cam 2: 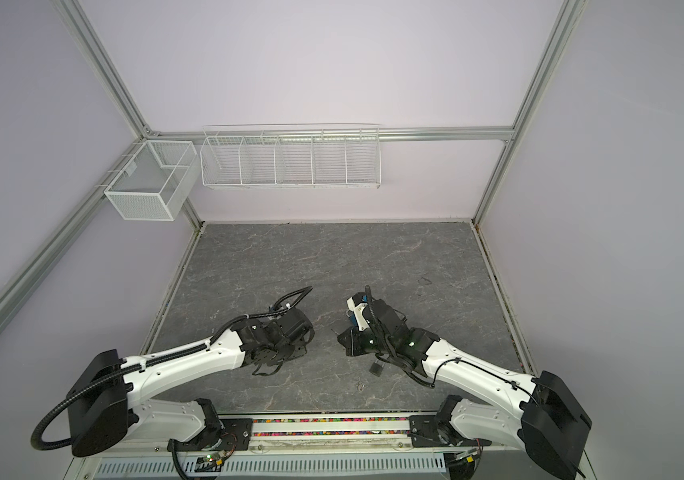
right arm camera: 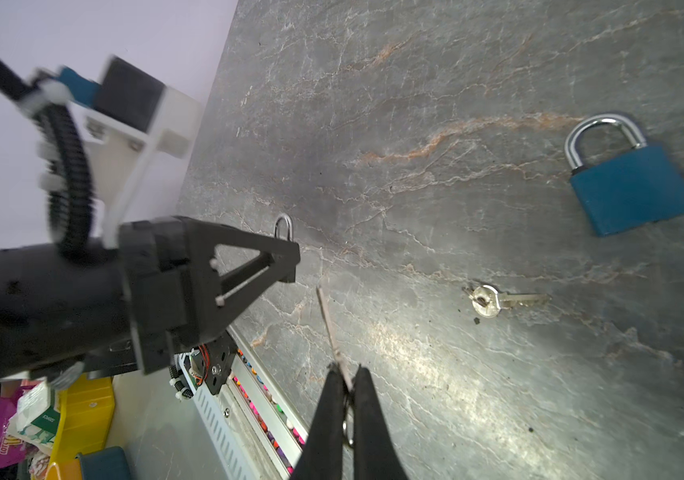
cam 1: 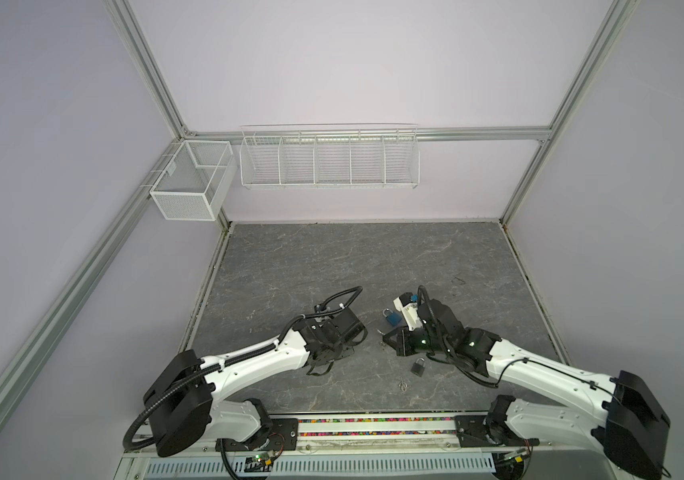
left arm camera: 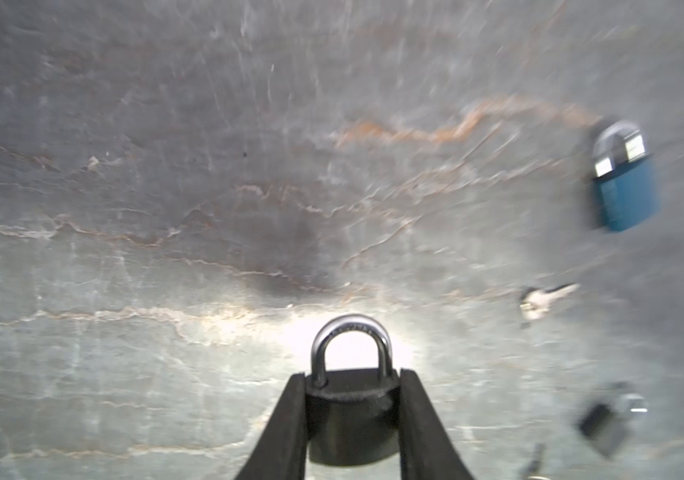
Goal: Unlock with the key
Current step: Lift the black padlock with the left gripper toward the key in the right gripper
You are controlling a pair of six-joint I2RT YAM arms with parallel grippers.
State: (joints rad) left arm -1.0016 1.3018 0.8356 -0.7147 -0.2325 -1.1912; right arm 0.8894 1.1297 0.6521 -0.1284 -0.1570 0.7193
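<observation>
Black padlock (left arm camera: 350,419), dark-bodied with both legs of its bright steel shackle seated, is sitting in the left gripper (left arm camera: 351,374). The fingers are clamping its two flanks part-way open, and the shackle is pointing out past the tips. The key (right arm camera: 329,320), a slim silvery blade, is jutting from the right gripper (right arm camera: 348,370), whose fingers are pinching its head almost together over the front of the table (right arm camera: 415,83), just beside the left gripper. A blue padlock (right arm camera: 631,191) and a loose key (right arm camera: 494,300) are lying apart nearby.
</observation>
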